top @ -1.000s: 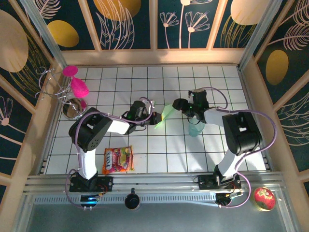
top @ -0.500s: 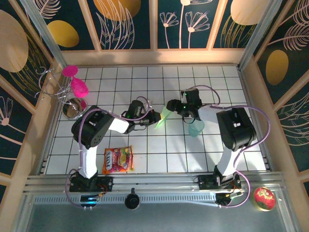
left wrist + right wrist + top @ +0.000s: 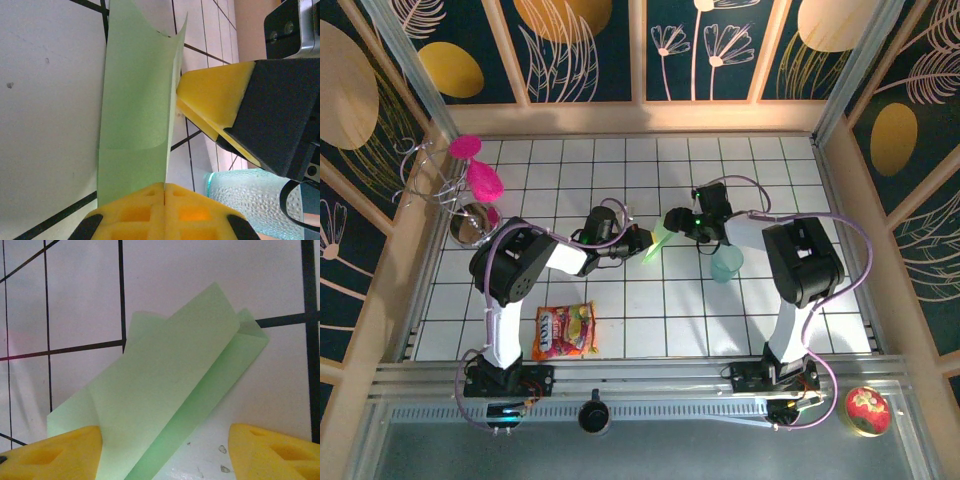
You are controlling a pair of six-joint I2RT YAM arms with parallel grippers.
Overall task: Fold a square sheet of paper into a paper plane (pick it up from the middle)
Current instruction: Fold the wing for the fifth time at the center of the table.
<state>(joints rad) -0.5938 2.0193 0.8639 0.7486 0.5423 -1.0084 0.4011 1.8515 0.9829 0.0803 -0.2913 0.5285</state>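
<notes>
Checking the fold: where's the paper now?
Top view: the paper is mid-table between the arms, pinched in the left gripper, with the open right gripper at its other end and the cup just right of it.

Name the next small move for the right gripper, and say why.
Probably close the right gripper on the green paper: its jaws stand open around one end of it, while the left gripper is shut on the other end.

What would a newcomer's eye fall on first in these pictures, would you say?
The folded green paper mid-table, pinched in the shut left hand, with the open right hand at its far end. Then the bright snack bag near the left arm's base.
</notes>
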